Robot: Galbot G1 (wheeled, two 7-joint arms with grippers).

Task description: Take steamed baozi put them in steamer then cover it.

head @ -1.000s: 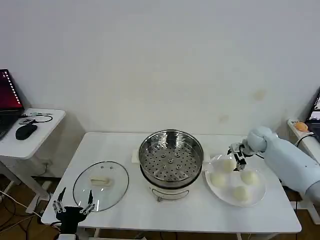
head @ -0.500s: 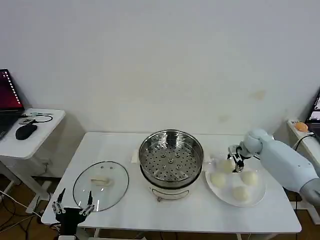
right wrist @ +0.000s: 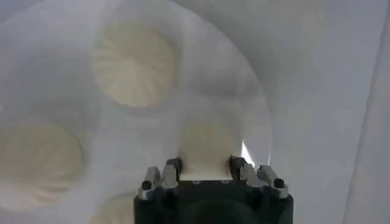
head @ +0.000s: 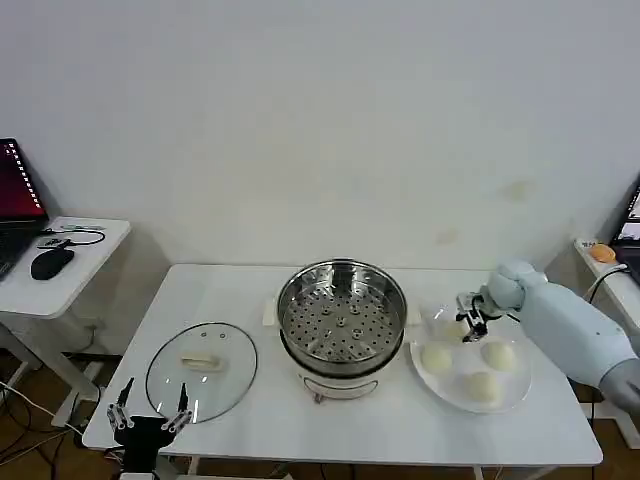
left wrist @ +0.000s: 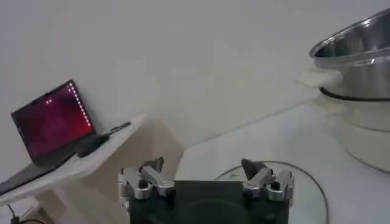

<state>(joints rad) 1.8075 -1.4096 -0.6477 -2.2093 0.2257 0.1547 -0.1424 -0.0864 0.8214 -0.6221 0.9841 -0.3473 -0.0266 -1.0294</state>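
The right gripper is lowered onto the plate that lies on the white counter just right of the steamer, its jaws set to either side of the rear baozi on the steamer's side of the plate. In the head view that bun is largely hidden behind the gripper; in the right wrist view its near edge is cut off by the gripper body, and whether the fingertips press the dough or merely flank it cannot be told. Three more steamed baozi lie uncovered on the plate, apart from one another; in the wrist view one is cropped at the frame edge and another is barely visible beside the gripper body.

The steamer stands open at the middle of the counter, its perforated tray bare. The cover lies flat on the counter to the left of the steamer, handle up.

The left gripper hangs at the counter's front edge, just in front of the cover and well left of the steamer, jaws spread wide and grasping nothing. The wrist view crops the steamer to one side of its wall and base.
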